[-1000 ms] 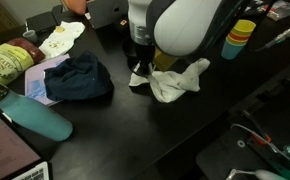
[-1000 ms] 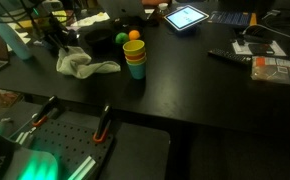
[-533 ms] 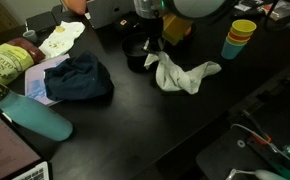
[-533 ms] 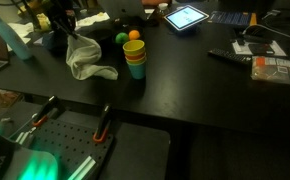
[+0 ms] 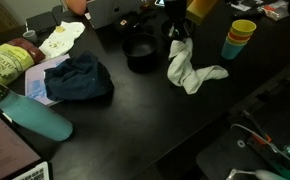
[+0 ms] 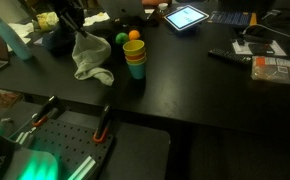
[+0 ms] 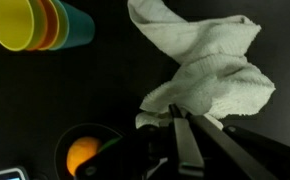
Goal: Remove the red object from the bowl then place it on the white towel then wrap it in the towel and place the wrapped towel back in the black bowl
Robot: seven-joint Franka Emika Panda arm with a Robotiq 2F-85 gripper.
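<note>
The white towel [image 5: 190, 65], held at its top by jaws closed tight on it and hung at 3 o'clock of the black bowl [image 5: 139, 52], is only loosely bundled, so the unseen red object, if inside, could be shaken out in transit.

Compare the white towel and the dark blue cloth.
The white towel is pale, pinched by the shut claw and hangs with its tail on the table; the dark blue cloth is dark, untouched, heaped flat. Both are crumpled fabric.
</note>
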